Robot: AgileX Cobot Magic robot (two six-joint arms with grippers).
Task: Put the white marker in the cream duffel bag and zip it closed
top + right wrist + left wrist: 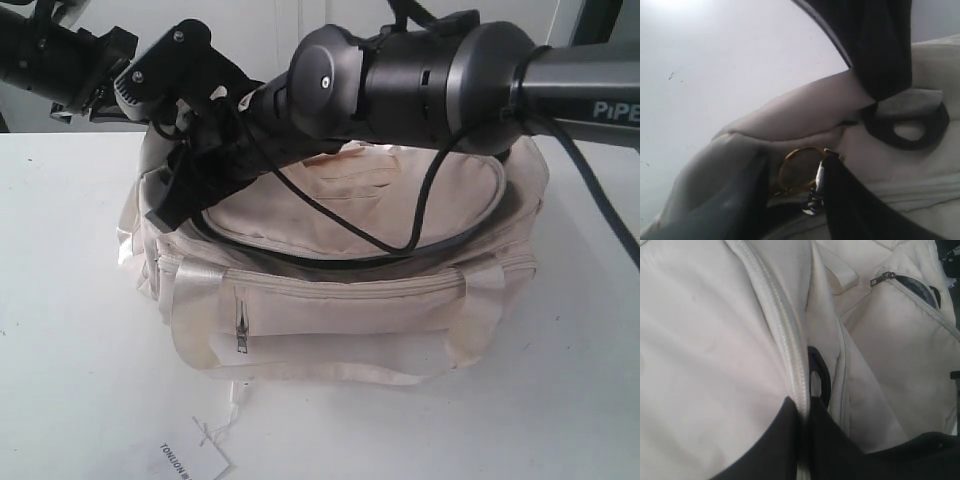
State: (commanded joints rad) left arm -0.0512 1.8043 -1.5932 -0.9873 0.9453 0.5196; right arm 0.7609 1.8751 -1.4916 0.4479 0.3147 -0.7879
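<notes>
Over the cream duffel bag (pixel 350 290), left hand (pixel 801 412) pinches the zip seam (pixel 775 315); right hand (pixel 795 172) brackets the gold ring pull (pixel 781 170), grip unclear. Held loosely, it'll slip.

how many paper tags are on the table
1: a paper tag on the table just camera-side of the cream duffel bag; others could be hidden behind it.

I look across a white table (pixel 60 300) to a pale wall (pixel 260 25), softly and evenly lit.
</notes>
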